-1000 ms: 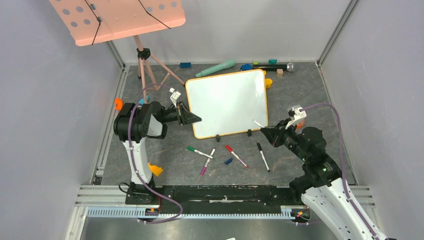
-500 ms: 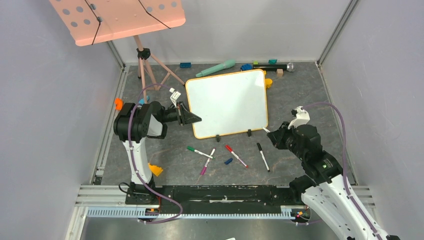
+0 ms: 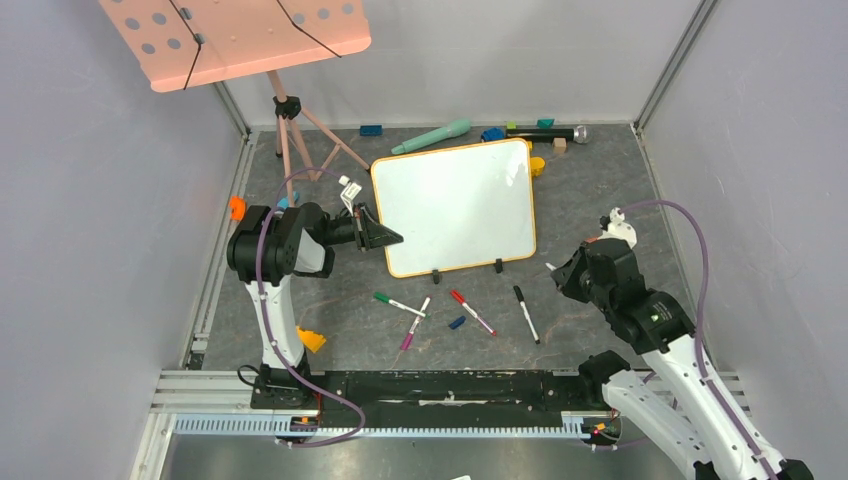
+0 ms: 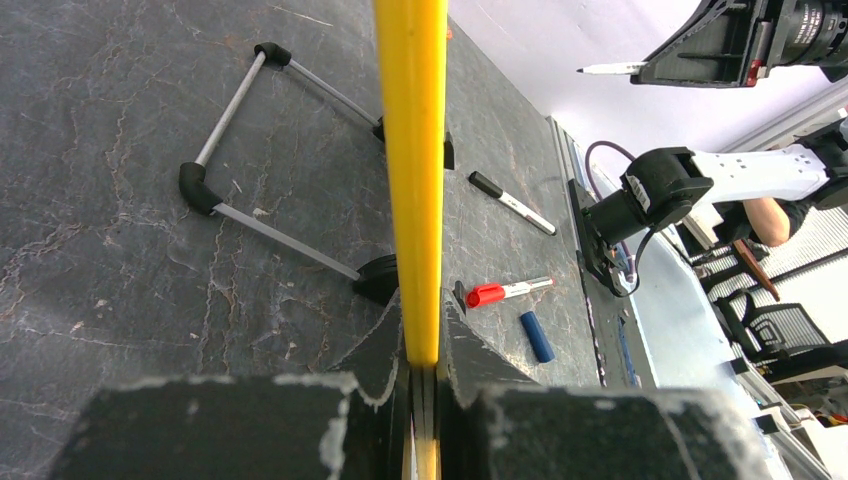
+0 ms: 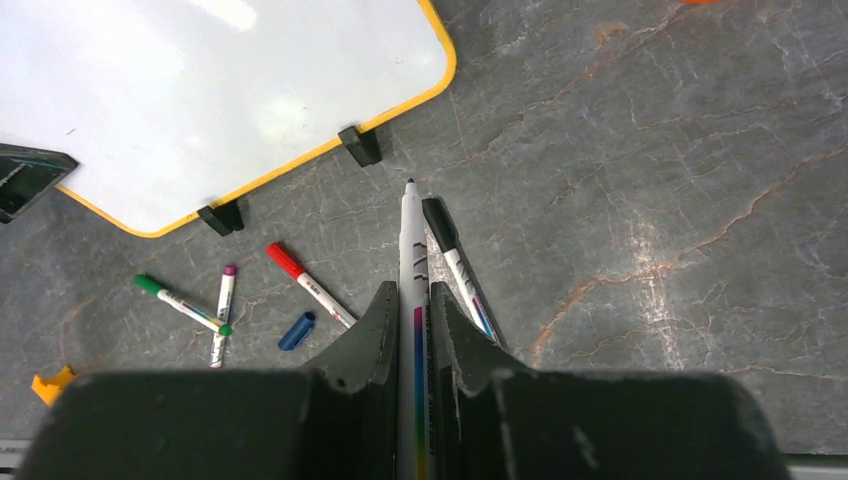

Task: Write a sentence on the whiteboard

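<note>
Whiteboard [image 3: 455, 205]: centre of the top view on the desk [image 3: 600, 190], orange-yellow frame, face plain white, two black clip feet on its lower edge.
Left pincer [image 3: 388, 238]: clamped on the whiteboard's left edge near the lower corner. In the wrist view [image 4: 422, 345] the yellow frame [image 4: 412, 150] runs straight up between the fingers.
Right pincer [image 3: 558, 272]: lower right of the top view, clear of the board, closed tight around a marker [image 5: 410, 230].
Marker: uncapped, tip towards the top of the wrist frame, short of the right clip foot [image 5: 360, 146].
Loose pens: green [image 3: 398, 303], pink [image 3: 415, 322], red [image 3: 472, 312] and black [image 3: 526, 314], all below the board, with a blue cap [image 3: 457, 322] among them.
</note>
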Action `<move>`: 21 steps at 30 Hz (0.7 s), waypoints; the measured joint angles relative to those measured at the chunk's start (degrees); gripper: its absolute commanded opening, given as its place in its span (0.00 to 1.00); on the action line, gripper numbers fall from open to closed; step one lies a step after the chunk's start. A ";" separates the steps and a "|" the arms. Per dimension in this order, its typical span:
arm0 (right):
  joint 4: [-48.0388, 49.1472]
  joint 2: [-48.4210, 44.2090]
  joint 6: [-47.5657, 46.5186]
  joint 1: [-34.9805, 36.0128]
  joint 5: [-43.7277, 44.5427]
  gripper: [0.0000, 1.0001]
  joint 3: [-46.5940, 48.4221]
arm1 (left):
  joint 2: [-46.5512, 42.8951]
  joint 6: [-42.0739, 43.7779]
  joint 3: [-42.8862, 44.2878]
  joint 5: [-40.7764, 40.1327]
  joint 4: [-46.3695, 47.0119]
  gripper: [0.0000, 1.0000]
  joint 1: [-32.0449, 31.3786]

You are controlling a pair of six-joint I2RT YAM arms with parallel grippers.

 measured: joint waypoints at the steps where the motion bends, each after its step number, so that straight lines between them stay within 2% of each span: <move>1: 0.17 -0.24 -0.07 0.00 -0.02 0.00 0.09 | 0.00 0.02 0.00 0.00 0.00 0.02 0.00; 10: 10.36 -6.51 -6.97 0.00 -5.33 0.00 -1.31 | 0.00 0.09 0.00 0.04 0.00 0.02 0.00; 21: 19.98 7.69 -11.43 1.60 -9.62 0.00 1.57 | 0.00 0.11 0.00 0.04 0.00 0.02 0.00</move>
